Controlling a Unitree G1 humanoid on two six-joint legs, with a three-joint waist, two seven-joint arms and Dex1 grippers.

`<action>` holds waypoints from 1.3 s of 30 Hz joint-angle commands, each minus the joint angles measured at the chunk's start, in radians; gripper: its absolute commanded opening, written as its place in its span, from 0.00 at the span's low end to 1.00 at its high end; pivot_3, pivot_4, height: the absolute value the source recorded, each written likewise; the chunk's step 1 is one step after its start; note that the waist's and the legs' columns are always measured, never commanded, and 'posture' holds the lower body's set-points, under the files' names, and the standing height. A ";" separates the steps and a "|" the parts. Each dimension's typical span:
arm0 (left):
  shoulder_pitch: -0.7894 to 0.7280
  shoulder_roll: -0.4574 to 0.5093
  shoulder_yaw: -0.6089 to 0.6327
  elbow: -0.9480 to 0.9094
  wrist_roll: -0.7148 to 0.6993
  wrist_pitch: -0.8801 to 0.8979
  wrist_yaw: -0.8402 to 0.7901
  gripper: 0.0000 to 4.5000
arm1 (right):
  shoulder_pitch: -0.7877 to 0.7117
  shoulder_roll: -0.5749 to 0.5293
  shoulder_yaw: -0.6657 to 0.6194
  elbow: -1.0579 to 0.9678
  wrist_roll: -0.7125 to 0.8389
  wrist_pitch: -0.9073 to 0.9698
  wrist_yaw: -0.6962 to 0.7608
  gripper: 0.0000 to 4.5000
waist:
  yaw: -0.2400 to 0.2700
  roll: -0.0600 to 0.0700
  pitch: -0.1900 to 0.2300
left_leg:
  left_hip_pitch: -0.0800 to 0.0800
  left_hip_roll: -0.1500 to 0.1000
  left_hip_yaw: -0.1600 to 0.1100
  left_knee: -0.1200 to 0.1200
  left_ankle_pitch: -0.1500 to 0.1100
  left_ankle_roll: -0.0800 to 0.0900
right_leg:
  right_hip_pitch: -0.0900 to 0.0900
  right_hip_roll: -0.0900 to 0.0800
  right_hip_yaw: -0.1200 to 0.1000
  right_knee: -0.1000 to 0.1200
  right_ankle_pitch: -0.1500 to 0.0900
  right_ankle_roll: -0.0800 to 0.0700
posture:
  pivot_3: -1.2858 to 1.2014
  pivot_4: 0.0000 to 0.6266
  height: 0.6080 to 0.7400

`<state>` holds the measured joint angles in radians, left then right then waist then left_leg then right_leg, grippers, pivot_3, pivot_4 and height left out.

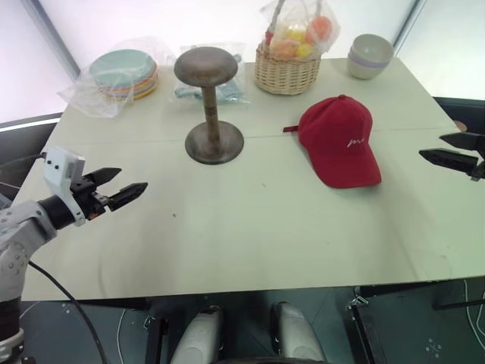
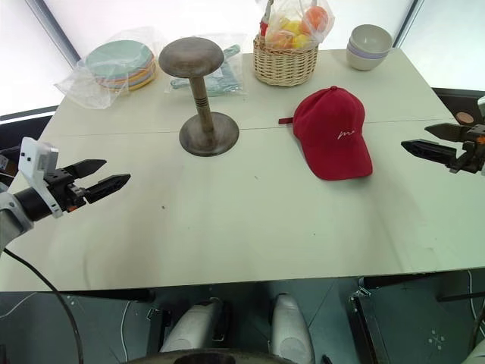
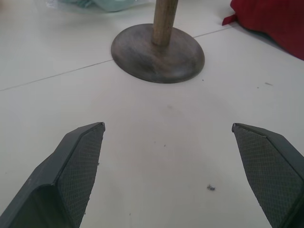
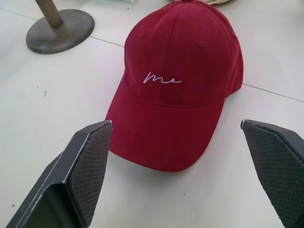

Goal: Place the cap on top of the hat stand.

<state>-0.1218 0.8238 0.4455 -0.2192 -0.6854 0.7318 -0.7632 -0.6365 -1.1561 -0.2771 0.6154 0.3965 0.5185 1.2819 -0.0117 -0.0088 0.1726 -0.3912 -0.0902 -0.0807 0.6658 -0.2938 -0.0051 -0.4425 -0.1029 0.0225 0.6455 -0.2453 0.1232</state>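
I have not started yet. The cap [image 1: 340, 139] lies flat on the table [image 1: 250, 235], at about 3 o'clock from the hat stand [image 1: 208, 106], whose top is bare. My right gripper [image 1: 452, 149] is wide open and holds nothing, near the cap. My left gripper [image 1: 121, 186] is open and empty too

white script "me" on red cap [image 4: 178, 80]
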 commanded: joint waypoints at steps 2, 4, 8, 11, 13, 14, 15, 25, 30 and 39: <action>-0.021 0.029 0.030 -0.017 -0.007 -0.007 -0.007 1.00 | -0.017 -0.007 -0.015 -0.018 0.005 -0.003 -0.004 0.99 | 0.000 0.000 0.000 | 0.000 0.000 0.000 0.000 0.000 0.000 | 0.000 0.000 0.000 0.000 0.000 0.000 | 0.52 0.24 1.00; -0.025 0.033 0.032 -0.015 -0.008 -0.004 -0.009 1.00 | -0.017 -0.005 -0.016 -0.022 0.007 -0.001 -0.007 0.99 | 0.000 0.000 0.000 | 0.000 0.000 0.000 0.000 0.000 0.000 | 0.000 0.000 0.000 0.000 0.000 0.000 | 0.52 0.24 1.00; -0.029 0.030 0.033 -0.021 -0.016 0.001 -0.002 1.00 | -0.015 0.000 -0.015 -0.030 0.009 0.001 -0.010 0.99 | -0.001 0.000 0.000 | 0.000 0.000 0.000 0.000 0.000 0.000 | 0.000 0.000 0.000 0.000 0.000 0.000 | 0.52 0.24 1.00; -0.036 0.029 0.032 -0.027 -0.017 0.005 0.008 1.00 | -0.021 0.001 -0.013 -0.030 0.008 0.002 -0.013 0.99 | 0.000 0.000 0.000 | 0.000 0.000 0.000 0.000 0.000 0.000 | 0.000 0.000 0.000 0.000 0.000 0.000 | 0.52 0.24 1.00; -0.041 0.028 0.031 -0.029 -0.017 0.007 0.014 1.00 | -0.025 0.003 -0.010 -0.030 0.007 0.002 -0.015 0.99 | 0.000 0.000 0.000 | 0.000 0.000 0.000 0.000 0.000 0.000 | 0.000 0.000 0.000 0.000 0.000 0.000 | 0.52 0.24 1.00; -0.042 0.028 0.031 -0.030 -0.017 0.008 0.016 1.00 | -0.027 0.003 -0.009 -0.030 0.006 0.002 -0.016 0.99 | 0.000 0.000 0.000 | 0.000 0.000 0.000 0.000 0.000 0.000 | 0.000 0.000 0.000 0.000 0.000 0.000 | 0.52 0.24 1.00; -0.044 0.027 0.031 -0.031 -0.017 0.009 0.019 1.00 | -0.030 0.004 -0.007 -0.029 0.006 0.002 -0.017 0.99 | -0.001 0.000 0.000 | 0.000 0.000 0.000 0.000 0.000 0.000 | 0.000 0.000 0.000 0.000 0.000 0.000 | 0.52 0.24 1.00; -0.062 0.034 0.029 -0.037 -0.009 0.008 0.045 1.00 | -0.050 0.015 0.009 -0.025 0.002 -0.001 -0.028 0.99 | 0.000 0.000 0.000 | 0.000 0.000 0.000 0.000 0.000 0.000 | 0.000 0.000 0.000 0.000 0.000 0.000 | 0.52 0.24 1.00; -0.067 0.038 0.025 -0.032 -0.005 0.004 0.046 1.00 | -0.047 0.021 0.008 -0.034 0.005 0.003 -0.034 0.99 | 0.000 0.000 0.000 | 0.000 0.000 0.000 0.000 0.000 0.000 | 0.000 0.000 0.000 0.000 0.000 0.000 | 0.52 0.24 1.00; -0.115 0.096 0.022 0.055 0.030 -0.036 -0.008 1.00 | -0.045 0.023 0.009 -0.045 0.006 0.009 -0.041 0.99 | 0.000 0.000 0.000 | 0.000 0.000 0.000 0.000 0.000 0.000 | 0.000 0.000 0.000 0.000 0.000 0.000 | 0.52 0.24 1.00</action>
<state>-0.2125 0.8903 0.4439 -0.1714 -0.6623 0.7254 -0.7514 -0.6675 -1.1252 -0.2499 0.6003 0.3954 0.5283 1.2424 -0.0116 -0.0087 0.1726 -0.3912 -0.0903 -0.0807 0.6659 -0.2937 -0.0052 -0.4426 -0.1026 0.0224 0.6457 -0.2453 0.1233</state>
